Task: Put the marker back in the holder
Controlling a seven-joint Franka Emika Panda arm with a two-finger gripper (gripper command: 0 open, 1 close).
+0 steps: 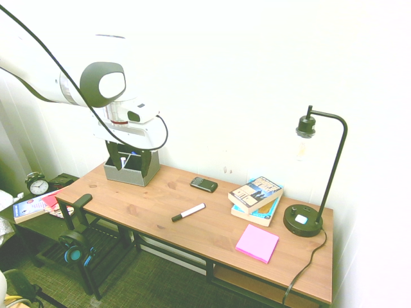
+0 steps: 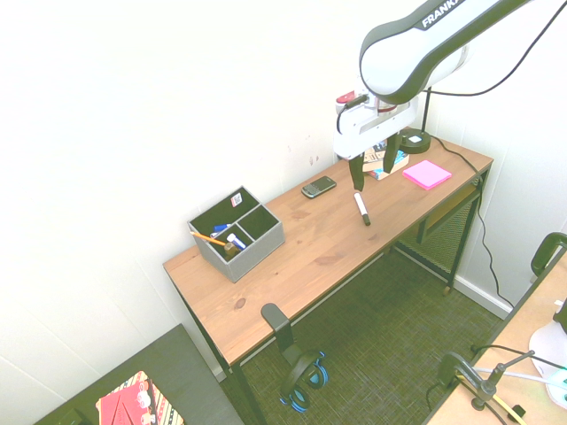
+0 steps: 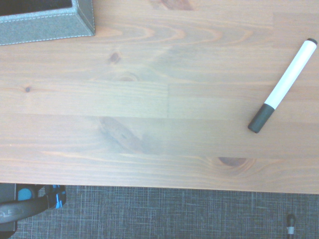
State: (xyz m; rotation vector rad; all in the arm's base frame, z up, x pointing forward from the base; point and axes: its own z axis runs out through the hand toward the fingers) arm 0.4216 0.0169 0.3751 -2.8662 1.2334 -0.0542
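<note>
The marker (image 1: 188, 212) lies flat near the middle of the wooden desk (image 1: 148, 205), white barrel with a black cap; it also shows in the second exterior view (image 2: 361, 209) and the wrist view (image 3: 284, 84). The grey holder (image 2: 237, 235) stands at the desk's far end by the wall, with pens in one compartment. In the first exterior view the holder (image 1: 131, 174) is partly hidden behind my gripper (image 1: 133, 160). My gripper (image 2: 373, 168) hangs well above the desk, between the holder and the marker, open with nothing between its fingers. A corner of the holder (image 3: 47, 22) shows in the wrist view.
A black phone (image 1: 203, 184) lies by the wall. Stacked books (image 1: 257, 196), a pink sticky pad (image 1: 257, 243) and a black lamp (image 1: 303, 220) fill the other end. Headphones (image 1: 77, 247) hang off the desk's front. A low side table holds a clock (image 1: 37, 185).
</note>
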